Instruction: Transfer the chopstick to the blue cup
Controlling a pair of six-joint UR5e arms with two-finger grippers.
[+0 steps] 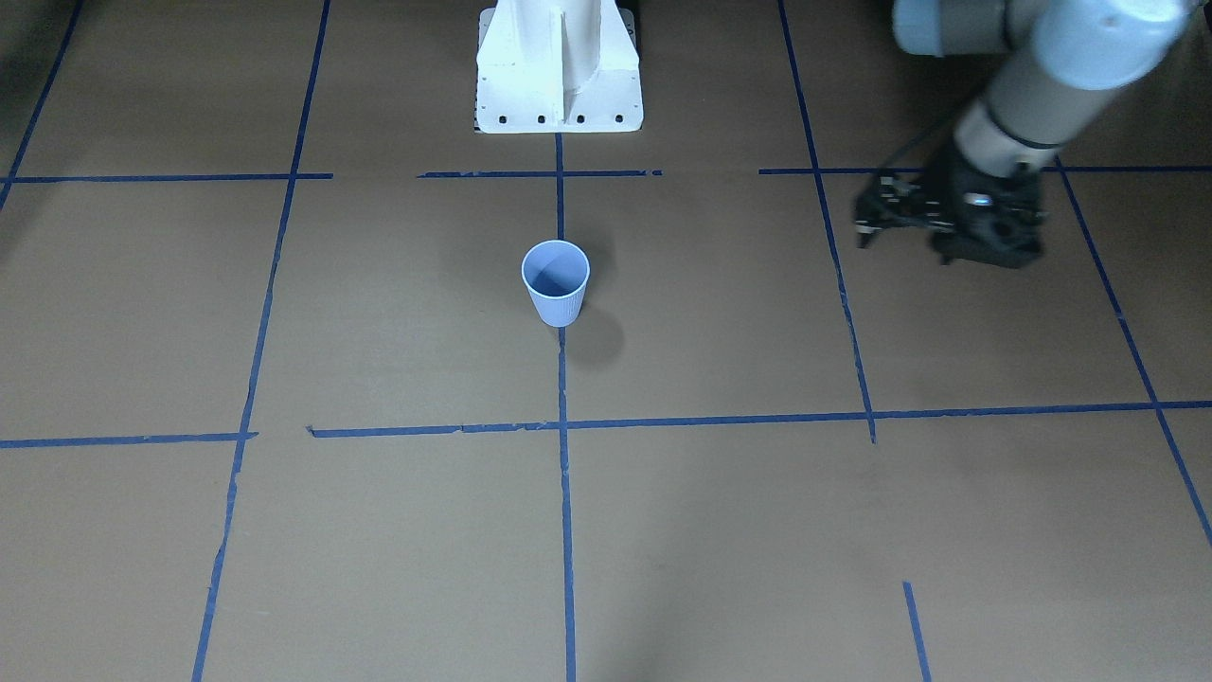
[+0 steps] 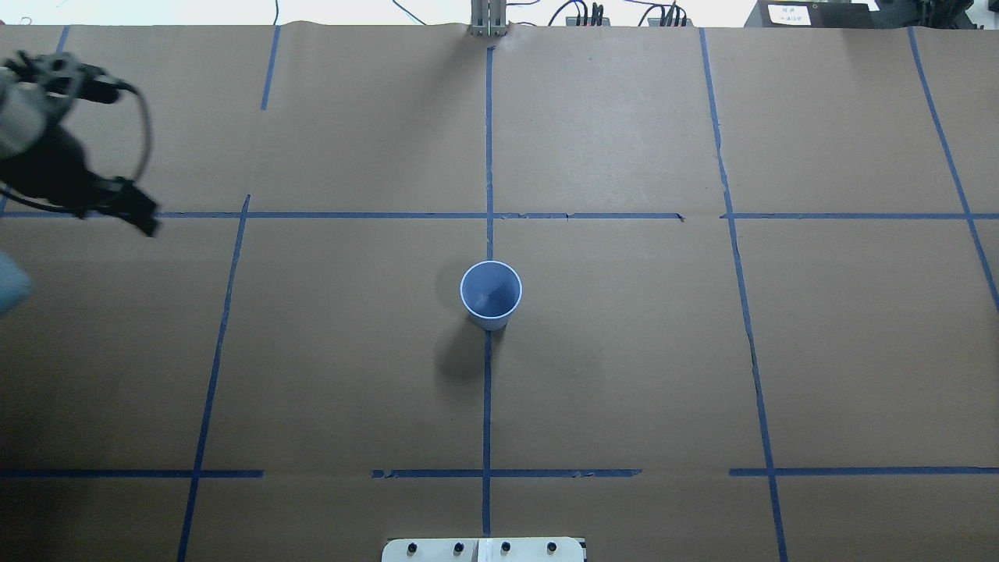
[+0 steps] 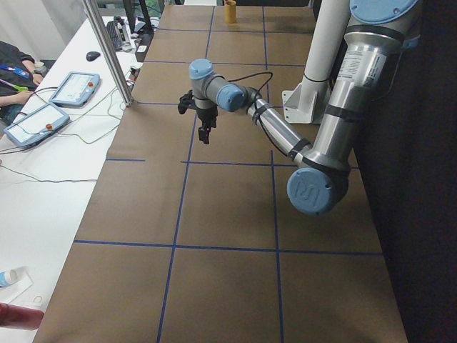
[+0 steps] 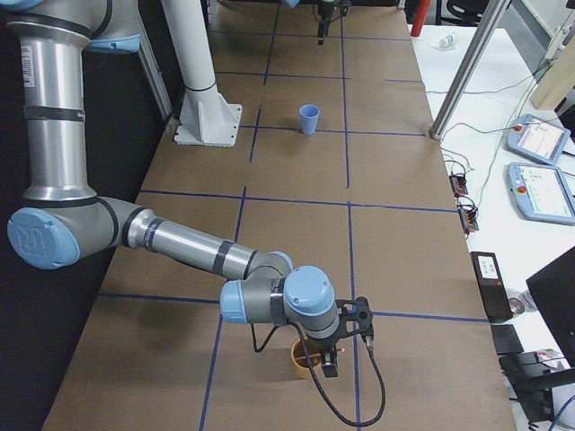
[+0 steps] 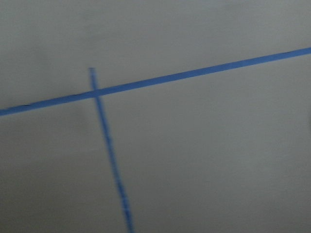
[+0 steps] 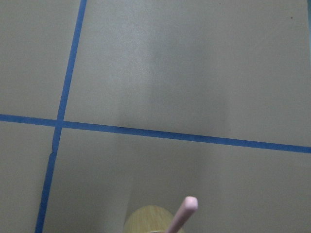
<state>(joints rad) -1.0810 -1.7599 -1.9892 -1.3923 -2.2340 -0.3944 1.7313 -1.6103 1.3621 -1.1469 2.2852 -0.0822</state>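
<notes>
The blue cup stands upright near the table's middle on a blue tape line; it also shows in the overhead view and the exterior right view. A pale pink chopstick sticks up out of a tan cup at the bottom edge of the right wrist view. My right gripper hangs right over that tan cup; I cannot tell if it is open or shut. My left gripper is empty, is open, and hovers far to the cup's side.
Blue tape lines divide the brown paper table into squares. The white robot base stands behind the blue cup. Teach pendants and cables lie on a white side table. The left wrist view shows only paper and tape.
</notes>
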